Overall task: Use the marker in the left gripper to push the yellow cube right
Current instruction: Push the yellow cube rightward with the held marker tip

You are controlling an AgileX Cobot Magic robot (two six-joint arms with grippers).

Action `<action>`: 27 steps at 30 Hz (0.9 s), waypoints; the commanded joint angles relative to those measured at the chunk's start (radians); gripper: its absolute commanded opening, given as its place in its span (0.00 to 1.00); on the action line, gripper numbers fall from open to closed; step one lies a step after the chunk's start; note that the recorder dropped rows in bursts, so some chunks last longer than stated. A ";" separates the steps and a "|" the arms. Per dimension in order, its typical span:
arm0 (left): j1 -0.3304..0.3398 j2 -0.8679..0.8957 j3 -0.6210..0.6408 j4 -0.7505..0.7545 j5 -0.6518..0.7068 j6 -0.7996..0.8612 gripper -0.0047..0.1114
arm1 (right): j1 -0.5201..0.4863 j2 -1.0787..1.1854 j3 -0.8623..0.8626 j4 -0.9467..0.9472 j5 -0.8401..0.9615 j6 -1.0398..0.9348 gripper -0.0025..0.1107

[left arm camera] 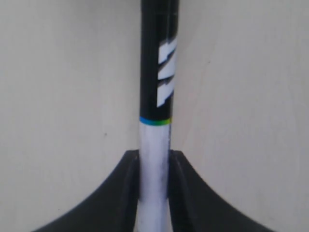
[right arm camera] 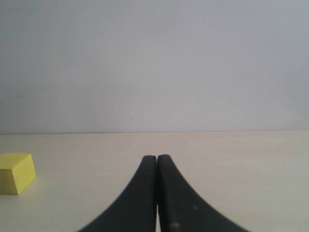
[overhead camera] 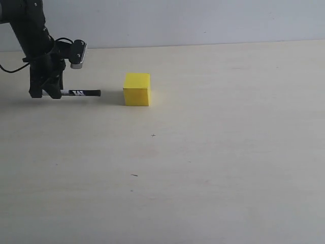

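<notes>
Left gripper: in the upper left of the exterior view, low over the table. Its jaws are nearly closed, pinching the marker's white barrel from both sides, as the left wrist view shows.
Marker: held roughly level, with its black end pointing at the cube. The tip stops short of the cube's left face, leaving a clear gap.
Yellow cube: upper centre-left of the exterior view, flat on the table with nothing touching it.
Right gripper: jaws pressed together and holding nothing. It is not seen in the exterior view.
Step in hand: likely the approach, with contact not yet made.
Risk, off-centre contact: if the tip meets the face away from its middle, the cube probably swivels instead of sliding right, and the tip may skid off an edge.
Risk, marker slip: the push loads the barrel along its length, so a smooth barrel could slide back through the pinch.
Risk, height: a tip that is too low could scrape the table, and one that is too high could tilt the cube.
</notes>
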 commanded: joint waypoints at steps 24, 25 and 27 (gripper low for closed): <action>-0.091 0.073 -0.114 -0.019 0.056 -0.167 0.04 | -0.006 -0.006 0.005 0.002 -0.011 -0.001 0.02; -0.091 0.073 -0.114 -0.026 0.056 -0.166 0.04 | -0.006 -0.006 0.005 0.002 -0.011 -0.001 0.02; -0.101 0.073 -0.114 -0.057 0.056 -0.166 0.04 | -0.006 -0.006 0.005 0.002 -0.011 -0.001 0.02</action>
